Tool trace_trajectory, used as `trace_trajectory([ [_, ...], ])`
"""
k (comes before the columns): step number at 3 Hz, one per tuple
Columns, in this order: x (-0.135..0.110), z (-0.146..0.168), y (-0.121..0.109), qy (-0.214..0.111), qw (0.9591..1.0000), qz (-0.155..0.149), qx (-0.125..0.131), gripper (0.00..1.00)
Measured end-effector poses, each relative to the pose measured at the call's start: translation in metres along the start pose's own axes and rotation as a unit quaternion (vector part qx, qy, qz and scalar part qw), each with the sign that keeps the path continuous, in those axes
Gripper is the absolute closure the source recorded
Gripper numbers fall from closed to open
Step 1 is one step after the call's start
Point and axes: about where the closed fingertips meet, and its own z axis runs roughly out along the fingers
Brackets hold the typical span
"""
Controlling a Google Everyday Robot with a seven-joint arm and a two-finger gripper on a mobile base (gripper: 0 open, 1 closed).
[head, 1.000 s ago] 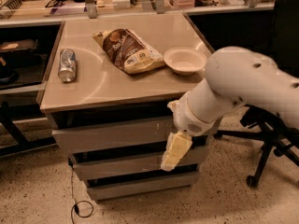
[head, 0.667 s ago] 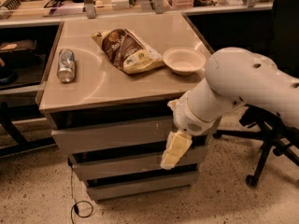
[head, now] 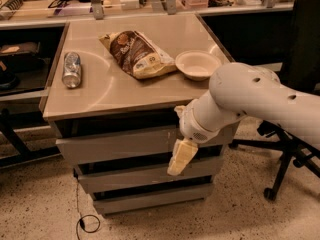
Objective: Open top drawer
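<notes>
My gripper (head: 182, 156) is nearest, pointing down just in front of the top drawer (head: 115, 145), right of centre at its lower edge. The claw is released. The drawer looks shut, so I judge the pull not yet done. Farther back, on the cabinet top, are a can (head: 71, 69), a snack bag (head: 137, 54) and a bowl (head: 197, 65).

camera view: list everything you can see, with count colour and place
cabinet: 1, tan top, centre
top drawer: 1, grey, under cabinet top
lower drawers: 2, grey, below it
can: 1, silver, on its side, top left
snack bag: 1, brown, top middle
bowl: 1, cream, right of bag
chair: 1, black, far right
cable: 1, black, floor, lower left
arm: 1, white, from right
gripper: 1, pale yellow, before drawer fronts, right of centre
</notes>
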Motion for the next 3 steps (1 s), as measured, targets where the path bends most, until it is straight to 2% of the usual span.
trace_trajectory([
  [1, 0.015, 0.026, -0.018, 0.003, 1.0, 0.003, 0.009, 0.0],
  [3, 0.047, 0.069, -0.031, 0.016, 0.9998, 0.007, -0.004, 0.0],
])
